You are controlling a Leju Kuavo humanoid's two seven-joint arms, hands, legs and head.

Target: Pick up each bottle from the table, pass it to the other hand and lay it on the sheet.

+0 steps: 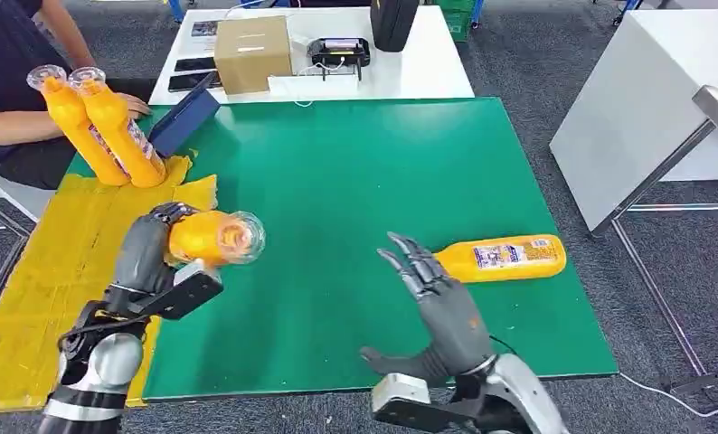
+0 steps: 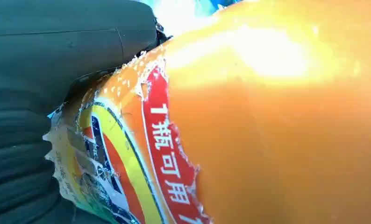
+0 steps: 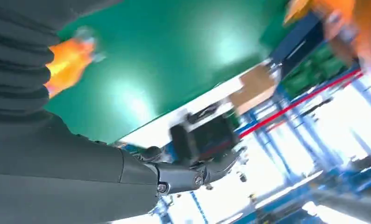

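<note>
We see the left hand [image 1: 156,249] with fingers wrapped around an orange bottle [image 1: 212,238] above the green tabletop [image 1: 355,172]. The right hand [image 1: 437,307] hovers empty, fingers spread, near a second bottle [image 1: 503,258] lying flat.

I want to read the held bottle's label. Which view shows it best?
The left wrist view: the held bottle fills it, red label print legible. The head view shows it end-on in the left hand, label hidden; the right wrist view, a blur.

Left hand [image 1: 161,249] curled in a grip, raised — right hand [image 1: 441,303] empty, fingers spread, palm upright
</note>
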